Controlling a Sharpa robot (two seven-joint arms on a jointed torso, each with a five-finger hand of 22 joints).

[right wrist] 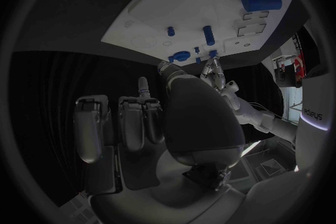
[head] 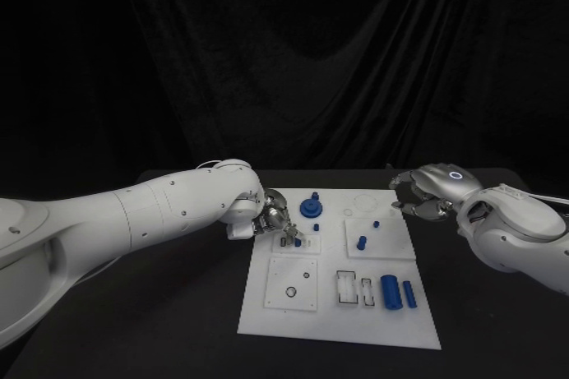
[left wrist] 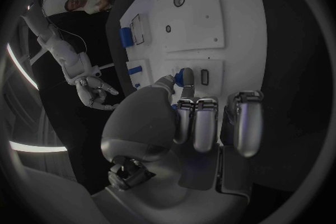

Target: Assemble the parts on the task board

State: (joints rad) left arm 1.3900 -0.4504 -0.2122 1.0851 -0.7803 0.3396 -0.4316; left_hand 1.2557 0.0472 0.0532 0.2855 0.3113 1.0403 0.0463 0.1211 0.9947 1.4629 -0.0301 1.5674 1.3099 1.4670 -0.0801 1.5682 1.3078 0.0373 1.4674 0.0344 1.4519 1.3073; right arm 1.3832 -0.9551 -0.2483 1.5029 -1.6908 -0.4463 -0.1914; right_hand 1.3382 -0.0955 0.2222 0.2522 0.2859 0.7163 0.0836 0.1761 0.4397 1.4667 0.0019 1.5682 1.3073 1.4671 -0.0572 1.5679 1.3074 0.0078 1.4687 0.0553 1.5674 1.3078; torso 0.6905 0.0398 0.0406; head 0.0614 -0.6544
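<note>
White task board (head: 338, 313) lies on the black table (head: 178, 330), black curtain (head: 297, 67) behind. Left hand (head: 270, 219) pinches a small blue part (left wrist: 187, 75) at the board's left edge. Right hand (head: 424, 196) loosely curled, empty, off its right edge

A black table (head: 178, 313) — plain, dark — backed by a black curtain (head: 284, 67) (hanging in folds).

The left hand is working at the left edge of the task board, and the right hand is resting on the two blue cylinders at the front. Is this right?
Not quite. The left hand part is right, but the right hand hovers off the task board's far right edge. The head view shows the two blue cylinders lying untouched.
</note>
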